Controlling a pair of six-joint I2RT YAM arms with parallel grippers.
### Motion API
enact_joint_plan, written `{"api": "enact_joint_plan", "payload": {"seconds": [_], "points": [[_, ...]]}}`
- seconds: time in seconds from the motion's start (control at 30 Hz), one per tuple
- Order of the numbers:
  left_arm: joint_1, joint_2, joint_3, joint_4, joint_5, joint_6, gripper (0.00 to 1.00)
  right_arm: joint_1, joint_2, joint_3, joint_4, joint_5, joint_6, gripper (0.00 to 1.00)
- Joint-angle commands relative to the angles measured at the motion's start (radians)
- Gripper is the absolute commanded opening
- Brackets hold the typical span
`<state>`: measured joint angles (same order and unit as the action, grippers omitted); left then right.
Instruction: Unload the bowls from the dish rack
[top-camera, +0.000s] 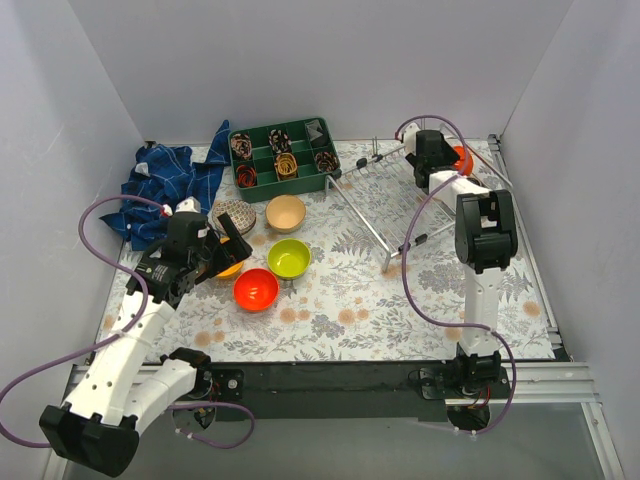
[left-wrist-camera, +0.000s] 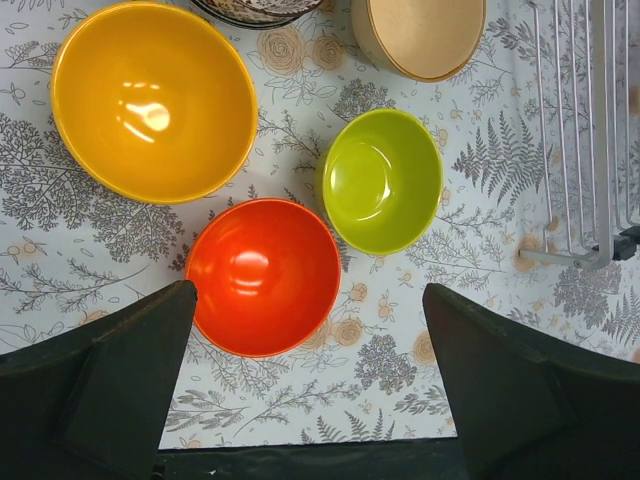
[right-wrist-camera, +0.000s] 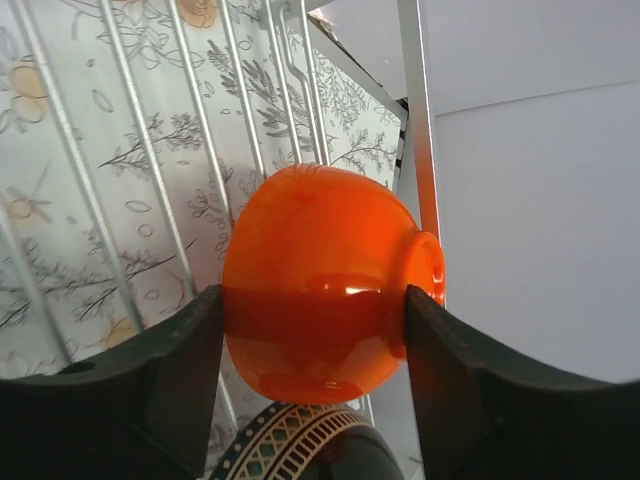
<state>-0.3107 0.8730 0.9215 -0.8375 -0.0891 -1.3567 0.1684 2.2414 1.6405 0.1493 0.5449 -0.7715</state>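
Right wrist: right hand (right-wrist-camera: 312, 310) gripped red bowl (right-wrist-camera: 320, 240) sidewise, ready to clear rack (right-wrist-camera: 412, 100); left hand (left-wrist-camera: 308, 295) stood open above table (left-wrist-camera: 390, 400)

A table (top-camera: 380, 300) covered in a pale sheet printed with grey ferns and tan roses is seen from above. Five bowls are set upright and close together on its left half. A red-orange bowl (top-camera: 256, 289) is nearest the front, with a lime green bowl (top-camera: 289, 258) just beside it on the right. A yellow-orange bowl (left-wrist-camera: 154, 100) is placed to its left. Behind these, a beige bowl (top-camera: 286, 212) and a dotted-pattern bowl (top-camera: 233, 214) are placed side by side. A crumpled blue cloth (top-camera: 165, 185) is heaped at the far left. A green compartment tray (top-camera: 290, 181) is laid at the far centre. A silver wire dish rack (top-camera: 385, 190) is stood at the far right.
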Motion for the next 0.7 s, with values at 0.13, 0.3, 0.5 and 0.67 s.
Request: {"api": "enact_joint_plan", "payload": {"seconds": [0.13,0.3,0.5,0.67], "points": [[-0.001,-0.037,0.036,0.038,0.005,0.034,0.98,0.071,-0.150,-0.088,-0.129,-0.028,0.110,0.43],[-0.001,-0.048,0.042,0.060,0.011,0.056,0.98,0.098,-0.230,-0.111,-0.183,-0.048,0.166,0.40],[-0.001,-0.068,0.010,0.124,0.075,0.079,0.98,0.144,-0.361,-0.136,-0.258,-0.137,0.314,0.37],[-0.001,-0.077,-0.026,0.228,0.164,0.093,0.98,0.197,-0.522,-0.169,-0.332,-0.258,0.463,0.35]]}}
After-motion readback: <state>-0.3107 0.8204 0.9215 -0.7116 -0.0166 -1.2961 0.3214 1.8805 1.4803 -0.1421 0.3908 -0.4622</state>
